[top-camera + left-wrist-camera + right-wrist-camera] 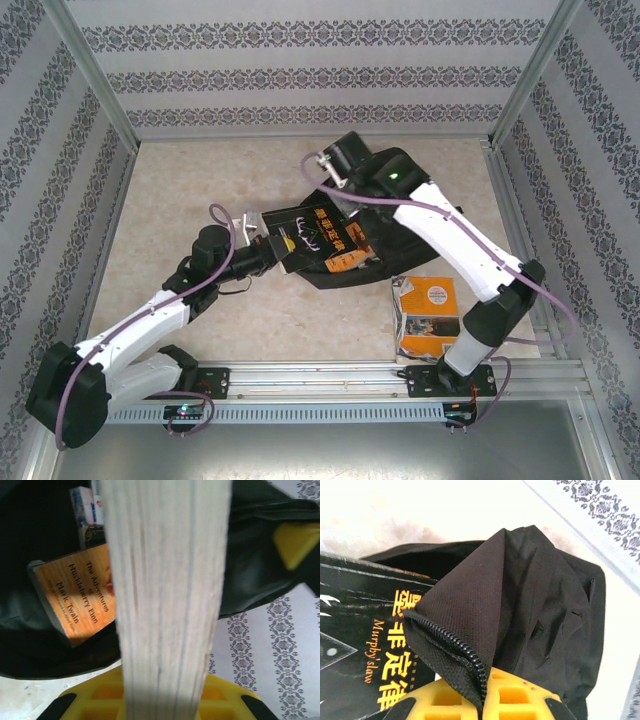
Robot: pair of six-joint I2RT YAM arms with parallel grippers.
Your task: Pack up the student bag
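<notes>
Centre frame: my right gripper [480, 702] pinches the black fabric backpack [545, 605] open; my left gripper [264, 238], clamping a black-covered book [315, 235], should slide it inside.

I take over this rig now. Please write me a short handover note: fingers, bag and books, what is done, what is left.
Left gripper: fingers shut on the black book, held at the mouth of the student bag, not fully in.
Right gripper: fingers shut on the bag's zipper edge, holding it up.
Done: an orange Huckleberry Finn book and a small box lie inside the bag.
Left: push the black book in; the orange item on the table by the right arm's base is probably next.
</notes>
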